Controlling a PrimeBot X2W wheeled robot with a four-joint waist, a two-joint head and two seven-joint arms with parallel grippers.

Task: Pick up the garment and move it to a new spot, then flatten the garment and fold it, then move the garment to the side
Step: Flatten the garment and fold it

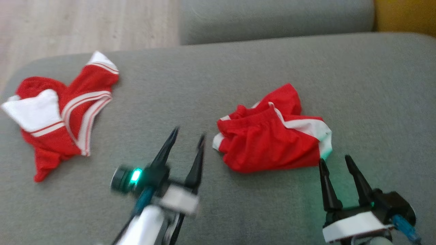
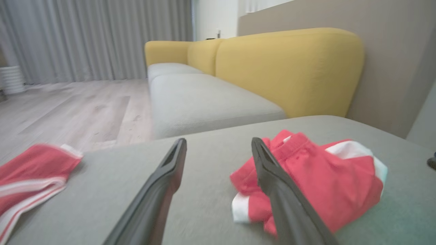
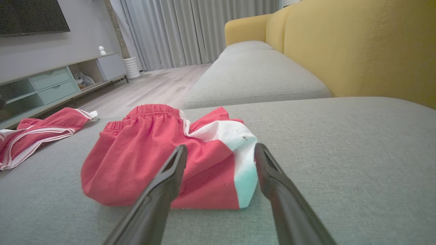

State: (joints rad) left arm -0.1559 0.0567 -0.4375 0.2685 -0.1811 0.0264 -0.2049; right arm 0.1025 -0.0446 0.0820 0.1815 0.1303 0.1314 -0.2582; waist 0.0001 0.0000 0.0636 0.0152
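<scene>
A crumpled red garment with white side panels [image 1: 272, 134] [image 2: 316, 180] [image 3: 163, 160] lies in a heap in the middle of the grey cushion [image 1: 238, 78]. My left gripper [image 1: 188, 133] [image 2: 218, 141] hovers open just left of the heap, nothing between its fingers. My right gripper [image 1: 335, 160] [image 3: 220, 148] stands open at the heap's near right corner, its tips close to the white panel, holding nothing. A second red and white garment [image 1: 61, 112] [image 2: 30, 180] [image 3: 37, 131] lies spread at the cushion's left end.
A grey seat cushion [image 1: 272, 20] and yellow backrest [image 2: 289, 68] lie beyond the work surface. Wooden floor [image 1: 68, 23] runs past the cushion's far left edge. A media unit [image 3: 51, 85] and curtains [image 3: 190, 30] stand across the room.
</scene>
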